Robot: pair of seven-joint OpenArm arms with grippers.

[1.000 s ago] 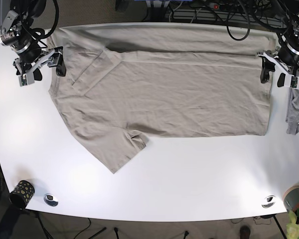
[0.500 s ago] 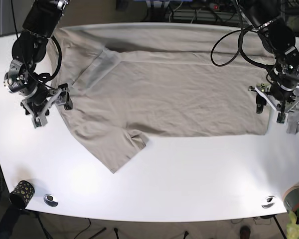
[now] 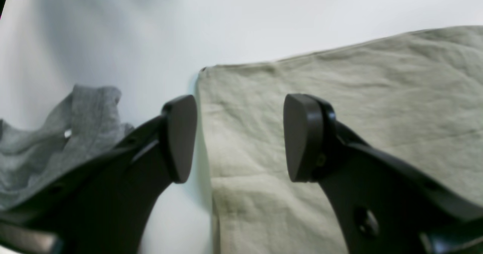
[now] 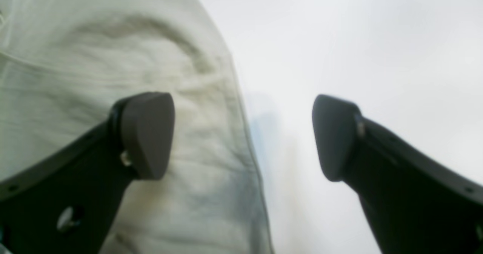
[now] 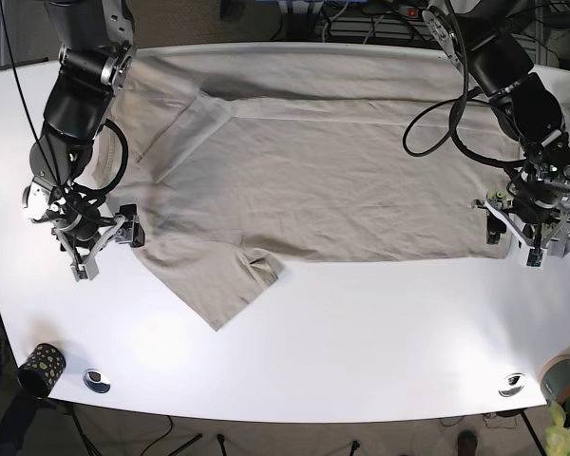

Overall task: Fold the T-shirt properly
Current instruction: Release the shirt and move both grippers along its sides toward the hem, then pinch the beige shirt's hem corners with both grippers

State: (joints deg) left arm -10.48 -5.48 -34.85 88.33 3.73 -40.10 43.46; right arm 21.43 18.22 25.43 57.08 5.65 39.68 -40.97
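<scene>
A beige T-shirt [image 5: 313, 171] lies spread flat on the white table [image 5: 361, 332], its far part folded over and one sleeve [image 5: 223, 285] pointing to the front. My left gripper [image 5: 515, 242] is open, over the shirt's front right hem corner [image 3: 205, 73]. In the left wrist view the gripper [image 3: 240, 137] straddles the shirt's edge. My right gripper [image 5: 106, 251] is open at the shirt's left edge by the sleeve. In the right wrist view the gripper [image 4: 241, 135] has one finger over cloth [image 4: 113, 76] and one over bare table.
A crumpled grey garment [image 3: 56, 133] lies just beside the left gripper, off the shirt. A black dotted cup [image 5: 41, 369] and a metal disc [image 5: 97, 381] sit front left. Another disc [image 5: 512, 384] and a cup [image 5: 562, 378] sit front right.
Both arms have moved from the far corners toward the front along the shirt's side edges and the right one has come down. The shirt has not moved.
</scene>
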